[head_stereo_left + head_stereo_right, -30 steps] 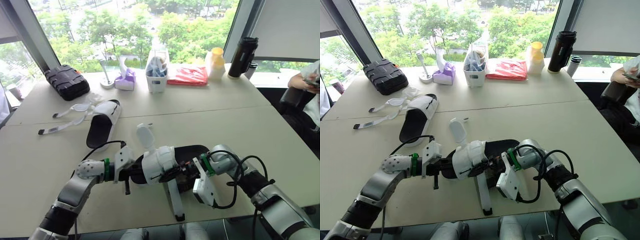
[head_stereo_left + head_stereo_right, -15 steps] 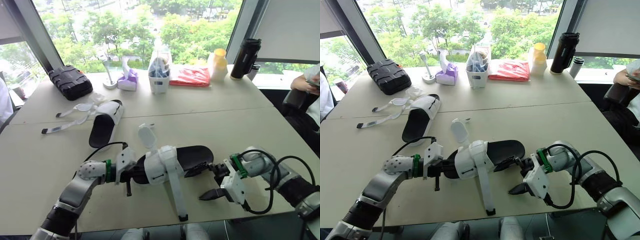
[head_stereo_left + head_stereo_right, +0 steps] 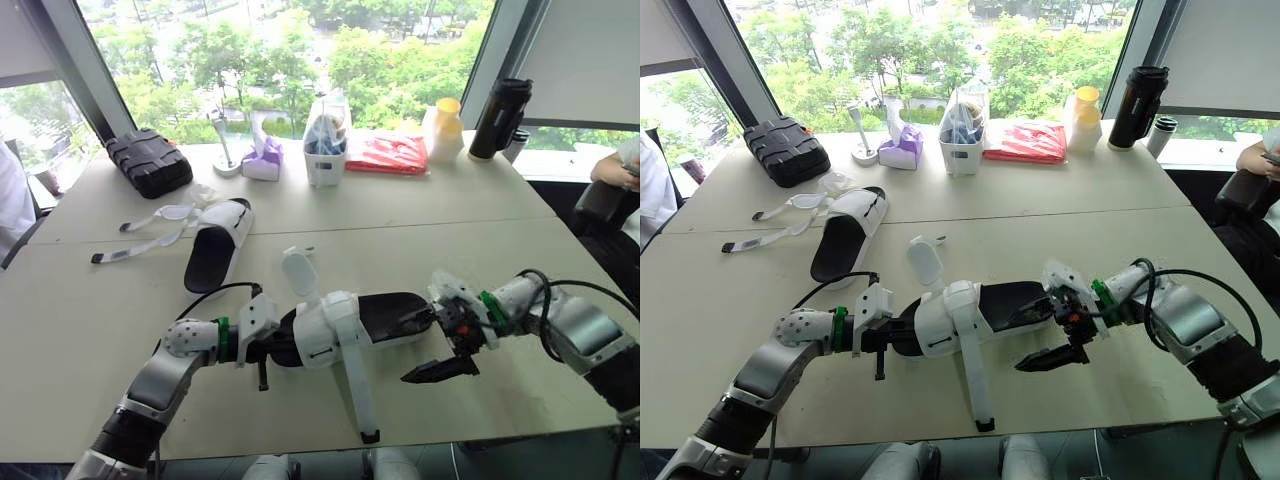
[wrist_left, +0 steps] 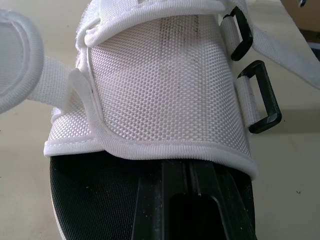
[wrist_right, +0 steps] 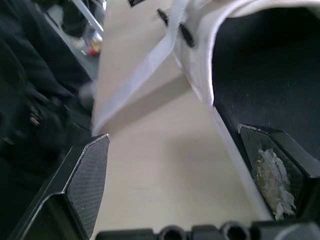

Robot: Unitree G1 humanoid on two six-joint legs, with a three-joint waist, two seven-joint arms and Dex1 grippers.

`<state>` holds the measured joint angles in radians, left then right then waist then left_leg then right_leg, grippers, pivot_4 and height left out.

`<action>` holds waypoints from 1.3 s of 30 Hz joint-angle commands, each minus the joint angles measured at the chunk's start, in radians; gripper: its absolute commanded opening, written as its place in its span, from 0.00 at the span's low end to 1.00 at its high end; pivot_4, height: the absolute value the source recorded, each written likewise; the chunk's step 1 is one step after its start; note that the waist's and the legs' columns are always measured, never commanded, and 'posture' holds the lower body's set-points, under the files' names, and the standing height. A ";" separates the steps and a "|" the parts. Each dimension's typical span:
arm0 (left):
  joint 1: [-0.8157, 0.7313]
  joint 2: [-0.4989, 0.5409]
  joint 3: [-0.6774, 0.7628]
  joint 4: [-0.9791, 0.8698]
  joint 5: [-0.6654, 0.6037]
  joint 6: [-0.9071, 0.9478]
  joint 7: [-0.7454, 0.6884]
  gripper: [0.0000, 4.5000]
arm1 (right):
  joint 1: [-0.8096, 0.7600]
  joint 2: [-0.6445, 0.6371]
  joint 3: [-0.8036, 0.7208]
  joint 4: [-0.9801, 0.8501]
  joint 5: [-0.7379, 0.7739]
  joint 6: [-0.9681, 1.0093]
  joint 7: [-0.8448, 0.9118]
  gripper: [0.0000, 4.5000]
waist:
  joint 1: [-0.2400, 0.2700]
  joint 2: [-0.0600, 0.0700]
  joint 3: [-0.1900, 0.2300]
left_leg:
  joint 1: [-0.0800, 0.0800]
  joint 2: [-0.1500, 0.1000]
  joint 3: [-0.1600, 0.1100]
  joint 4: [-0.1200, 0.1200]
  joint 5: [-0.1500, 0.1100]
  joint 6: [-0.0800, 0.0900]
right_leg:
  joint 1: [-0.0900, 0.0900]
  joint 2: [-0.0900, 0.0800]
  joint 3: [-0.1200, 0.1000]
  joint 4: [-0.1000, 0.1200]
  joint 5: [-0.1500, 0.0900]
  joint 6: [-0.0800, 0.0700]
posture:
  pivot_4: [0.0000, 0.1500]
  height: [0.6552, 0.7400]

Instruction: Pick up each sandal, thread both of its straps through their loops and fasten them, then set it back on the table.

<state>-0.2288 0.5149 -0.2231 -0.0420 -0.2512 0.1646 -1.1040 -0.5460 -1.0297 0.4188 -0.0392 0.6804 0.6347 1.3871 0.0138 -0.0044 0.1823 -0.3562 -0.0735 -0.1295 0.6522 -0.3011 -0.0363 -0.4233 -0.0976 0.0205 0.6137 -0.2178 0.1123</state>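
Sandal [image 3: 325, 330] is lying on the surface [image 3: 80, 320], likely handling light, with a stiff sole and a limp woven strap [image 3: 356, 385]. Left tool [image 3: 262, 350] is pinching one sole end. Right tool [image 3: 435, 345] is sitting spread at the other end. The strap's tip is probably offering the best hold.

near sandal [image 3: 385, 315]: lying on the tabletop [image 3: 560, 250], one white strap [image 3: 358, 385] trailing toward the front edge.
left pincer [image 3: 268, 348]: clamped on that sandal's left end.
right pincer [image 3: 428, 346]: fingers spread, one at the sandal's right end, the other off it.
far sandal [image 3: 218, 255]: well apart, straps loose.
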 commanded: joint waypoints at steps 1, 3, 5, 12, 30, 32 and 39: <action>0.037 -0.001 -0.067 0.007 0.030 0.022 -0.012 0.00 | -0.056 0.007 -0.033 -0.047 0.092 0.265 0.027 0.99 | 0.001 0.000 0.000 | 0.000 0.000 0.000 0.000 0.000 0.000 | 0.000 0.000 0.000 0.000 0.000 0.000 | 1.00 1.00; 0.040 0.000 -0.067 0.006 0.031 0.022 -0.013 0.00 | -0.069 0.013 -0.033 -0.067 0.110 0.352 0.034 0.99 | 0.001 0.000 0.000 | 0.000 0.000 0.000 0.000 0.000 0.001 | 0.000 0.000 -0.001 -0.001 0.000 0.000 | 1.00 1.00; 0.040 0.001 -0.066 0.009 0.031 0.022 -0.014 0.00 | -0.070 0.015 -0.024 -0.096 0.121 0.427 0.037 0.99 | 0.001 0.000 0.000 | -0.001 0.000 0.000 0.000 -0.001 0.001 | 0.000 0.000 -0.001 -0.001 0.000 0.000 | 1.00 1.00; 0.040 0.000 -0.065 0.009 0.030 0.025 -0.014 0.00 | -0.029 0.124 -0.040 -0.125 0.111 0.535 -0.059 0.99 | 0.000 0.000 0.000 | -0.001 0.000 0.001 0.000 -0.001 0.002 | 0.000 -0.001 -0.001 -0.001 0.000 0.001 | 1.00 1.00; 0.041 -0.007 -0.064 0.005 0.033 0.032 0.000 0.00 | 0.022 0.356 -0.068 -0.123 0.114 0.656 -0.235 0.25 | 0.000 0.000 -0.001 | -0.001 -0.001 0.000 0.001 -0.001 0.002 | 0.000 -0.001 -0.001 -0.001 0.000 0.001 | 1.00 1.00; 0.041 -0.009 -0.064 0.004 0.032 0.033 0.002 0.00 | 0.029 0.368 -0.076 -0.126 0.117 0.663 -0.248 0.01 | -0.001 0.000 -0.001 | -0.001 -0.001 0.000 0.001 -0.001 0.002 | 0.000 -0.001 -0.001 -0.001 0.000 0.001 | 1.00 1.00; 0.041 -0.013 -0.067 0.001 0.031 0.038 0.006 0.00 | 0.017 0.379 -0.118 -0.173 0.132 0.678 -0.282 0.01 | 0.000 0.000 -0.001 | -0.001 -0.001 0.000 0.001 -0.001 0.002 | 0.000 -0.001 -0.001 -0.001 0.000 0.001 | 1.00 1.00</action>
<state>-0.2160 0.5064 -0.2223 -0.0574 -0.2494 0.1708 -1.0889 -0.5093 -0.6486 0.3406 -0.1766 0.7825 1.3052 1.1067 0.0139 -0.0044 0.1816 -0.3571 -0.0742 -0.1292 0.6531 -0.3024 -0.0343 -0.4234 -0.0983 0.0190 0.6129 -0.2174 0.1136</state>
